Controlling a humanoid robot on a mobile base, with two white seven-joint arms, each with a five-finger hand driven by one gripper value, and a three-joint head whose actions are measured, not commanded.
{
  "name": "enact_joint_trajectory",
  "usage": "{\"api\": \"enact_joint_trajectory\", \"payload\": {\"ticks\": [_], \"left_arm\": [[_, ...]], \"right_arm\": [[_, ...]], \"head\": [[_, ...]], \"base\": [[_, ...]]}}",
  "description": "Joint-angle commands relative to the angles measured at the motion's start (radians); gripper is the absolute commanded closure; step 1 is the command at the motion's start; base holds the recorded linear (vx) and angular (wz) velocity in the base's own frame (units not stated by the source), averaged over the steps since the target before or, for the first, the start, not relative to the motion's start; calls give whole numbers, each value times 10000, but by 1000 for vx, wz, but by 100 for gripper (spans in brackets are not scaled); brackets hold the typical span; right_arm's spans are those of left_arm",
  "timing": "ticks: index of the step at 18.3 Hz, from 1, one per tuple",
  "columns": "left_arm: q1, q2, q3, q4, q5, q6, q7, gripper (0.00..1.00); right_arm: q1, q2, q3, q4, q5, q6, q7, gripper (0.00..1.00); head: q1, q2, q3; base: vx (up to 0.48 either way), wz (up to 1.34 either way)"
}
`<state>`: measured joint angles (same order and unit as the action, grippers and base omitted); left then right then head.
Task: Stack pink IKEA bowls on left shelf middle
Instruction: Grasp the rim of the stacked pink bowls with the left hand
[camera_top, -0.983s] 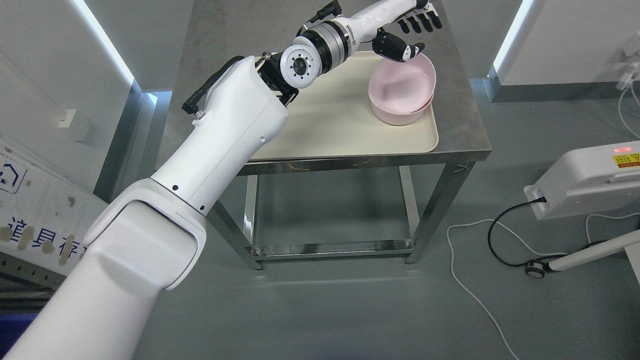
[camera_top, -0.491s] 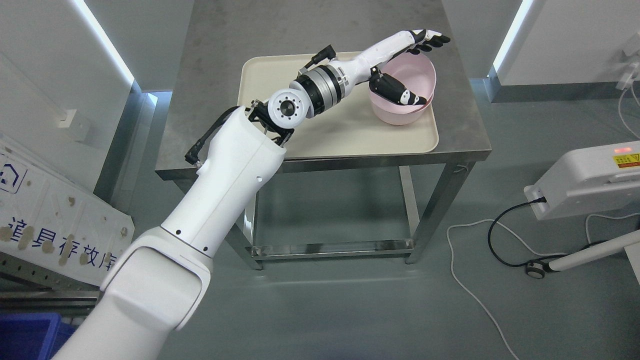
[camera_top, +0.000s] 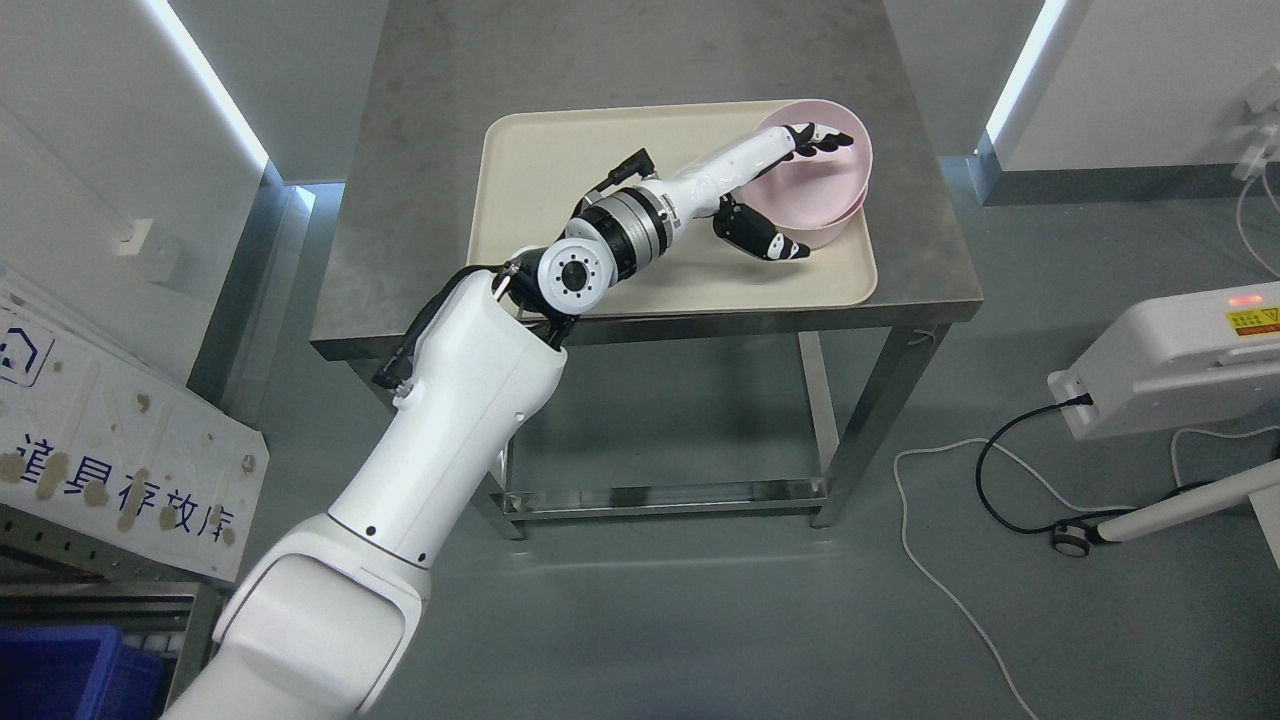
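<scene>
Lowered robot hand (camera_top: 775, 195) (gripping bowl (camera_top: 815, 185))

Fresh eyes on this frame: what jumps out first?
The long white left arm sweeps up from the lower left to the steel table. Its left hand straddles the near wall of the pink bowls, fingers inside, thumb outside, at the right end of a beige tray. The bowls look tilted.

tray (camera_top: 560, 180) left half bare, bowls (camera_top: 835, 190) right
</scene>
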<state>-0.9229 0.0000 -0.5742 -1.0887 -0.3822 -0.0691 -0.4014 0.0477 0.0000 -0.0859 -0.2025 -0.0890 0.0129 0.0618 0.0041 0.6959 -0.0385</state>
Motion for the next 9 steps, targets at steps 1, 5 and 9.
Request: {"api": "enact_joint_trajectory", "payload": {"ticks": [1, 5, 9], "left_arm": [[209, 174, 252, -495, -1807, 47, 10, 19], [209, 174, -225, -495, -1869, 31, 41, 32], [193, 174, -563, -495, -1900, -30, 86, 42]], "right_arm": [[-1, -175, 0, 0, 0, -6, -4, 0], [-1, -175, 0, 0, 0, -6, -4, 0], [-1, -175, 0, 0, 0, -6, -4, 0]], "head": [[0, 0, 0], [0, 0, 0], [0, 0, 0]], "base": [[0, 0], [0, 0], [0, 0]]}}
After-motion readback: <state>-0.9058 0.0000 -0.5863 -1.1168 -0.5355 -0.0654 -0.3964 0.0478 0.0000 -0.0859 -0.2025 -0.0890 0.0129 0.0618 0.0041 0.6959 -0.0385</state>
